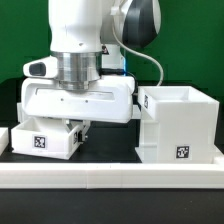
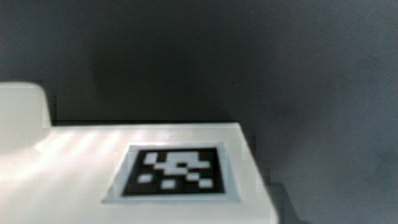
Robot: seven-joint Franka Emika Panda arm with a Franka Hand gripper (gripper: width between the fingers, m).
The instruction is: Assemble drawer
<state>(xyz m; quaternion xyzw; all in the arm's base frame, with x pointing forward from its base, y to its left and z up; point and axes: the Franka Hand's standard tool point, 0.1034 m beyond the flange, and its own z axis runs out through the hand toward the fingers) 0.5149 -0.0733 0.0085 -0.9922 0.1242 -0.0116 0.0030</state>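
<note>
A small white tray (image 1: 45, 141) with a black-and-white tag lies on the black table at the exterior view's left. My gripper (image 1: 77, 130) hangs low over the tray's right end, its dark fingers down at the tray's edge. The jaws are closed on the tray. The tall white housing (image 1: 180, 125), open at the top and tagged on its front, stands at the exterior view's right, apart from the gripper. The wrist view shows the tray's tagged white face (image 2: 175, 172) close up, with no fingers in sight.
A long white rail (image 1: 112, 170) edges the table's front. A sliver of another white part (image 1: 3, 140) shows at the exterior view's far left. A green wall stands behind. Black table (image 2: 267, 60) fills most of the wrist view.
</note>
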